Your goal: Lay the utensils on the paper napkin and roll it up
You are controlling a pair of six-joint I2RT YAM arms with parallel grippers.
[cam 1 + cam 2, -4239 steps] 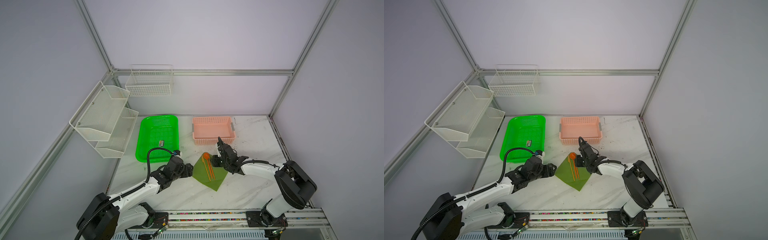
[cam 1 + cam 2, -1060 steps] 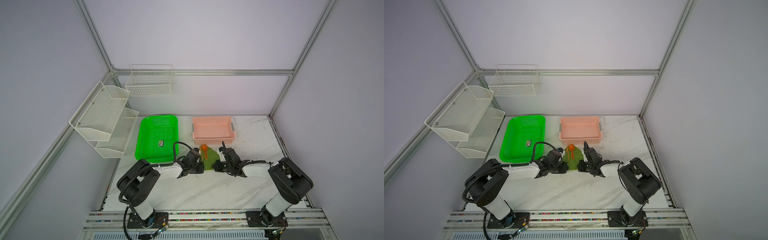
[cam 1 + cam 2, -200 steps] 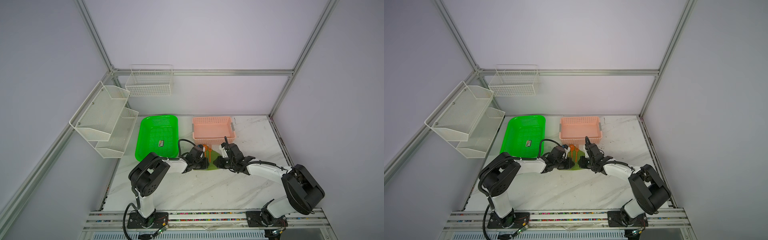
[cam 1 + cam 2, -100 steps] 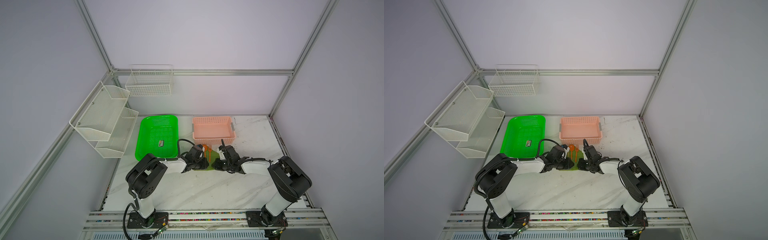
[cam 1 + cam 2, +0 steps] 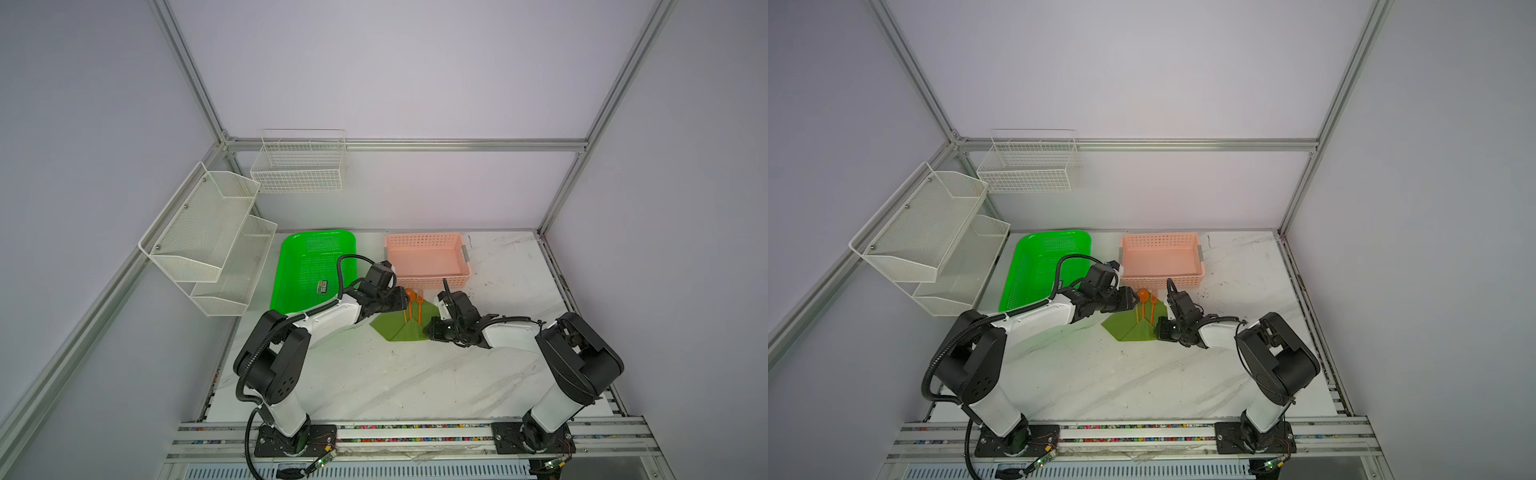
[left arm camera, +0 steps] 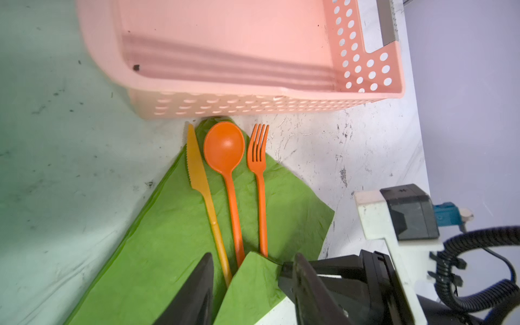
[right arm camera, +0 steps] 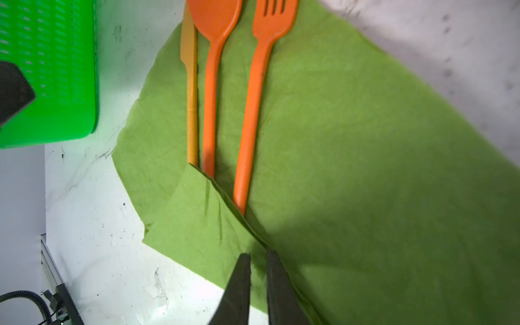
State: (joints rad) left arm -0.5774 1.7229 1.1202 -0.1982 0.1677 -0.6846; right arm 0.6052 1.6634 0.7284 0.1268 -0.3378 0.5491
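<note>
On the paper napkin (image 7: 337, 140), the right gripper (image 7: 257, 255) pinched the near fold, needing tightness over the utensils (image 7: 209, 112); the left gripper (image 6: 253, 257) stood part open.

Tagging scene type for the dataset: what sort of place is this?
Most likely a lab robot workcell, not a real dining space: aluminium frame with blank panels, a left arm and right arm bolted to a front rail, wire racks on the walls.

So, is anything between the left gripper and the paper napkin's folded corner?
Nothing visible. The left gripper is part open, raised above and away from the corner of the paper napkin folded up at the handle ends of the knife, spoon and fork. Only the pink basket crowds the napkin, at its far tip.
</note>
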